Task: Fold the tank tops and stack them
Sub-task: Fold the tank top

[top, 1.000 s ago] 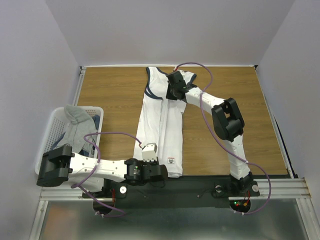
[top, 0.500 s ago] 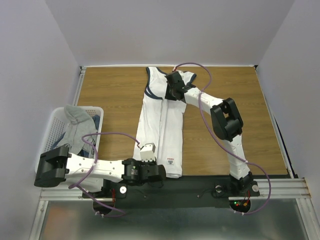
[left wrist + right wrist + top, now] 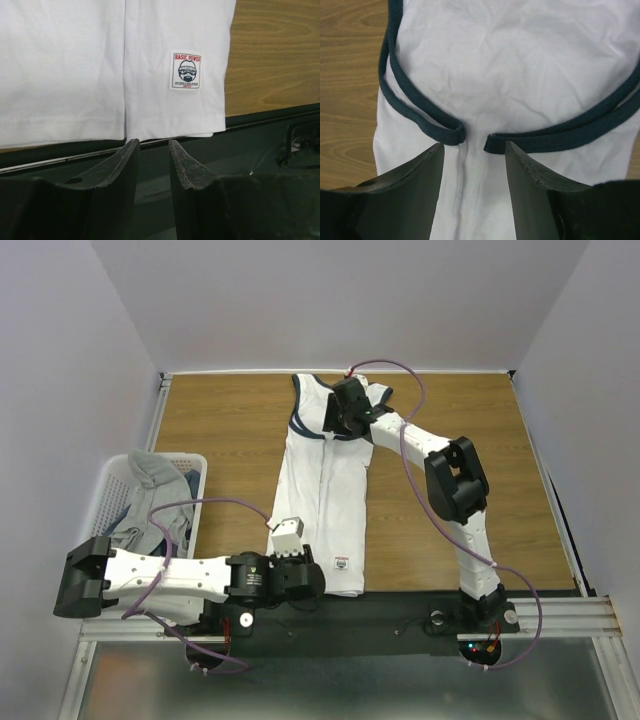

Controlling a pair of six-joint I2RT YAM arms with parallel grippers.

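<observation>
A white tank top point(image 3: 322, 490) with navy edging lies folded into a long strip down the middle of the table. Its hem with a small printed label point(image 3: 185, 69) is near the front edge. My left gripper point(image 3: 150, 145) sits just short of that hem, over the black rail, open with nothing between its fingers; in the top view the left gripper point(image 3: 310, 582) is at the strip's near end. My right gripper point(image 3: 472, 147) hovers open over the far end, where two navy edges point(image 3: 420, 120) meet. From above, the right gripper point(image 3: 338, 428) is at the armholes. Grey and blue tank tops point(image 3: 150, 475) lie in the basket.
A white lattice basket point(image 3: 105, 495) stands at the table's left edge, beside my left arm. Bare wooden table point(image 3: 220, 440) lies on both sides of the strip. The black rail point(image 3: 250, 135) runs along the near edge under the left gripper.
Both grippers have gone from shut to open and let go of the white top. The left arm has risen a little. The right gripper has barely shifted.
</observation>
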